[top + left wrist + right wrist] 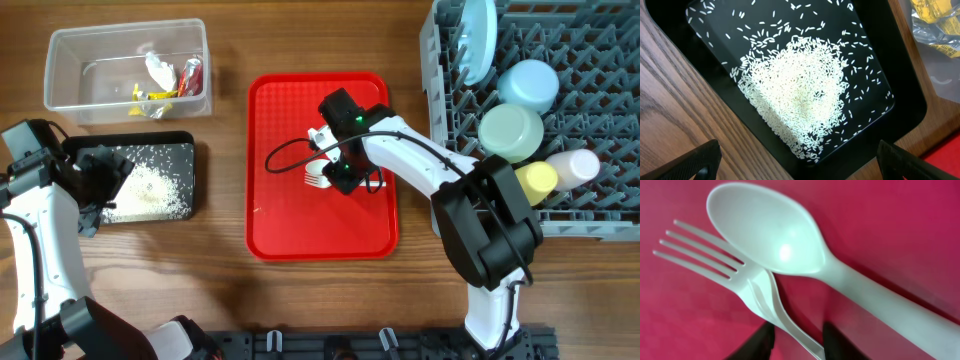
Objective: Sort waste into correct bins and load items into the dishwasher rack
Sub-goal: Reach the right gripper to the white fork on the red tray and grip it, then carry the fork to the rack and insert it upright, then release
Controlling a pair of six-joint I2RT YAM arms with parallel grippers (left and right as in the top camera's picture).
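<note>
My right gripper (799, 341) sits low over the red tray (290, 225), its fingers a narrow gap apart. They straddle the handle of the white fork (747, 277) without pinching it. The handle runs back between my fingers, tines pointing away. The spoon (775, 235) overlaps the fork's neck, so closing may nudge it. The dishwasher rack (436, 100) lies just beside the tray, to the right. My left gripper (800, 167) hangs wide open over the black tray (912, 112).
</note>
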